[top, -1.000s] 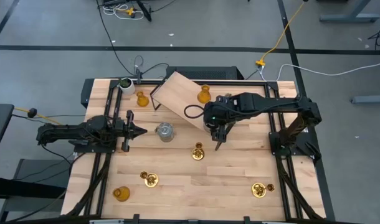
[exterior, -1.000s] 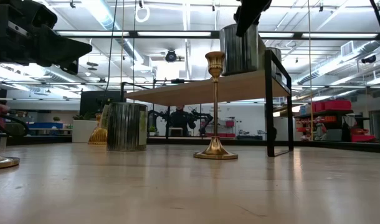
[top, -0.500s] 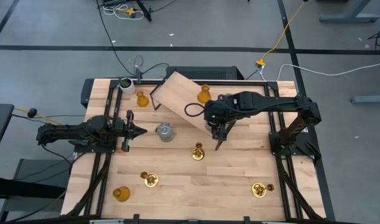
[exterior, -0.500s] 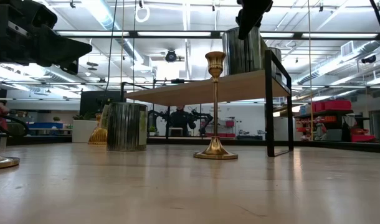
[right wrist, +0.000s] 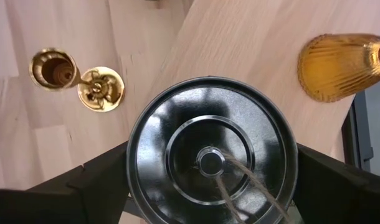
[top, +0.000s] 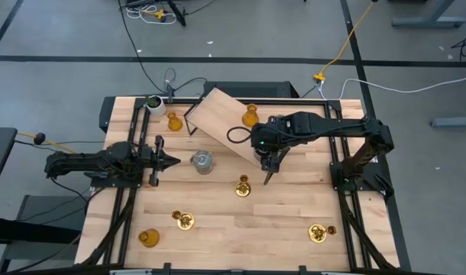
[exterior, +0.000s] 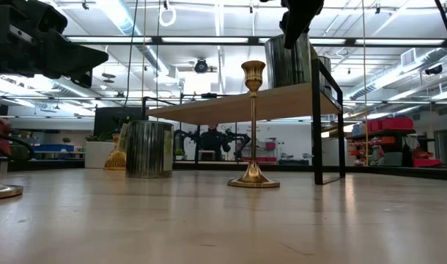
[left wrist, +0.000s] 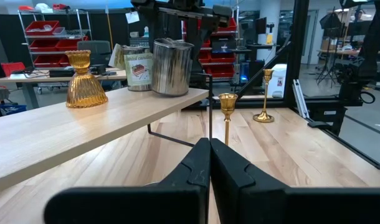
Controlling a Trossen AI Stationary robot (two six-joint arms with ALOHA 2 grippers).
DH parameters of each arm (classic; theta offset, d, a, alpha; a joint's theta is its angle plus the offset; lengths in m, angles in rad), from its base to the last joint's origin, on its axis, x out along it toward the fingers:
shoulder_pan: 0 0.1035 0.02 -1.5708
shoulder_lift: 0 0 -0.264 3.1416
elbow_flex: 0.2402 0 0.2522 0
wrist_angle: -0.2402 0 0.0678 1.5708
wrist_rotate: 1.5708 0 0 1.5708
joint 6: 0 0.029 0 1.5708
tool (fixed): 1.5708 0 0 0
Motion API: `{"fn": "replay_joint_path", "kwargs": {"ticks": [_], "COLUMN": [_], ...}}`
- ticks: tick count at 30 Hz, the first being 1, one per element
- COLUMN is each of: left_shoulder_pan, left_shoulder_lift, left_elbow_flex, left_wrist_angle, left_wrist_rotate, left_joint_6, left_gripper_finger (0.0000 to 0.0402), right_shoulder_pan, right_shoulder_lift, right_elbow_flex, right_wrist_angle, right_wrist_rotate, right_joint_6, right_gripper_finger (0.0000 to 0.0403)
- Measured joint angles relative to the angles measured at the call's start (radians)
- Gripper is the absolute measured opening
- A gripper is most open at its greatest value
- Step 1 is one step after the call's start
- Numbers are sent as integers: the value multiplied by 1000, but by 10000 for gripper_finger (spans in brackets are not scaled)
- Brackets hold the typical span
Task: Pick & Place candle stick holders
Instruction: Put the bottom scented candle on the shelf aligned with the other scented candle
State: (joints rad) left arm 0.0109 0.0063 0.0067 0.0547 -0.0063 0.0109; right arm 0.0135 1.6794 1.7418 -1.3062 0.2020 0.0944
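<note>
One silver-grey metal cylinder (right wrist: 212, 160) is standing upright on the raised wooden shelf (top: 221, 121), directly beneath the right end effector (top: 265, 159), with its long axis running vertically and in line with the wrist camera, so the right wrist view is looking straight down into its round top. The right end effector's two fingers (right wrist: 84, 186) are flanking the cylinder on opposite sides, spread nearly as wide as they go; whether the pads are pressing the wall or merely standing just beside it cannot be told. In the low view the cylinder's base is appearing to rest on the shelf near its edge. An amber glass holder (right wrist: 339, 65) is sitting on the same shelf just beside the cylinder, and a brass stick (right wrist: 53, 68) is standing on the worktop (top: 248, 229) below, near that shelf edge. The right arm is by far the nearer one to this cylinder. The left end effector (top: 172, 161) is waiting over the left half of the worktop, fully closed and holding nothing, pointing toward a second metal cylinder (top: 203, 161) that is standing near its tip. Judging by this layout, the coming move is turning on a straight vertical motion along the cylinder's axis, since any sideways drift is likely to nudge the amber glass holder.
</note>
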Motion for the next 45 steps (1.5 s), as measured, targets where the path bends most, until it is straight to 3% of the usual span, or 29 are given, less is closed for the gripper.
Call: {"fn": "replay_joint_path", "kwargs": {"ticks": [45], "left_shoulder_pan": [0], "left_shoulder_lift": [0], "left_elbow_flex": [0], "left_wrist_angle": [0], "left_wrist_rotate": [0], "left_joint_6": [0], "left_gripper_finger": [12], "right_shoulder_pan": [-10], "right_shoulder_lift": [0], "right_elbow_flex": [0], "right_wrist_angle": [-2], "right_wrist_rotate": [-52], "right_joint_6": [-24], "right_gripper_finger": [387]}}
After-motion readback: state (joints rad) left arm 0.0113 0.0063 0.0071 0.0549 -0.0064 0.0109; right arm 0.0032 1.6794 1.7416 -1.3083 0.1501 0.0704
